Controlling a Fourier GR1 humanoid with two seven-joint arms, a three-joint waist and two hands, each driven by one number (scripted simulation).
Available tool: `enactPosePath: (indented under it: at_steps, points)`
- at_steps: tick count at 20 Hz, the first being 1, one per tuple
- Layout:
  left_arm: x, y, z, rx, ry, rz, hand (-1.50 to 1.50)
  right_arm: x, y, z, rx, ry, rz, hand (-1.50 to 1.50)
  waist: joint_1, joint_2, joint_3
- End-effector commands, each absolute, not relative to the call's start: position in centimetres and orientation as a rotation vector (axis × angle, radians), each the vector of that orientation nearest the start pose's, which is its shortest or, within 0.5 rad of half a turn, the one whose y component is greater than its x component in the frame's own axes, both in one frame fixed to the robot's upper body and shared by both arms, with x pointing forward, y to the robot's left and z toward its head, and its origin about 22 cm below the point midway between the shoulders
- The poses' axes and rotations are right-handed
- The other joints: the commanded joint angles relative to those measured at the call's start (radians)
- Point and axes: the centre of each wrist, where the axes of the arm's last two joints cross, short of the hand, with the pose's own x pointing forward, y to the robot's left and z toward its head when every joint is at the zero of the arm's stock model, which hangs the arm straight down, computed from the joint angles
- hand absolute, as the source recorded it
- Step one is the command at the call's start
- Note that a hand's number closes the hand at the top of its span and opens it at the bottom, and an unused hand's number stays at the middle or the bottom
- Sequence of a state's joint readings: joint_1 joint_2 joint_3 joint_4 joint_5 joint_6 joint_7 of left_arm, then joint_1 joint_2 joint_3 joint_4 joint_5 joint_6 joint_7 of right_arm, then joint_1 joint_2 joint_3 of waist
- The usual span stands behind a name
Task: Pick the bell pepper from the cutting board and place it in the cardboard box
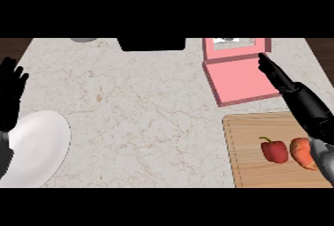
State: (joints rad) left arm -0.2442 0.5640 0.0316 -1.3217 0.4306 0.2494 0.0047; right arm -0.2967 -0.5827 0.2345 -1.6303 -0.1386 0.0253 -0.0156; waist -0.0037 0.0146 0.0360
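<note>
A red bell pepper (pixel 275 151) was seen lying on the wooden cutting board (pixel 251 167), below and to the left of the right hand (pixel 282 81). Its long axis ran roughly up and down the view, tilted slightly, with the green stem pointing toward the upper left. An orange-red vegetable (pixel 302 153) lay just beside it on the right, partly overlapped by the right forearm.

The right hand was extended over the pink cardboard box (pixel 236 84), its fingers straight and nothing held, the fingertips reaching the box's far right corner. The box was seen open, its raised flap at the table's far edge, and it lay just above the cutting board's upper edge, a narrow strip of table between them.

The left hand (pixel 12 95) was shown open, fingers up, at the view's left edge, above a white plate (pixel 36 150). A wide stretch of bare marble table (pixel 143 114) lay between the plate and the board. A dark object (pixel 151 43) and a grey one (pixel 83 39) were cut by the far edge.
</note>
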Motion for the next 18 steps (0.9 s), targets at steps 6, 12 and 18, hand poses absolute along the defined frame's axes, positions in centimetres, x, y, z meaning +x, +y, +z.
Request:
enactPosePath:
  at_steps: [6,12,18]
  points:
    - [26.6,37.7,3.2,0.713,-1.425,-0.197,0.00,25.3,-32.2,5.2,0.236,-1.700,0.643,-1.50,-0.017,-0.012,-0.030]
    - [26.1,36.5,2.1,0.643,-1.388,-0.169,0.00,23.1,-38.9,2.9,-0.070,-1.761,0.987,-1.50,-0.005,-0.008,-0.028]
    - [27.0,34.4,1.1,0.615,-1.384,-0.228,0.00,23.8,-44.4,1.5,0.090,-1.905,1.034,-1.50,0.020,-0.004,-0.031]
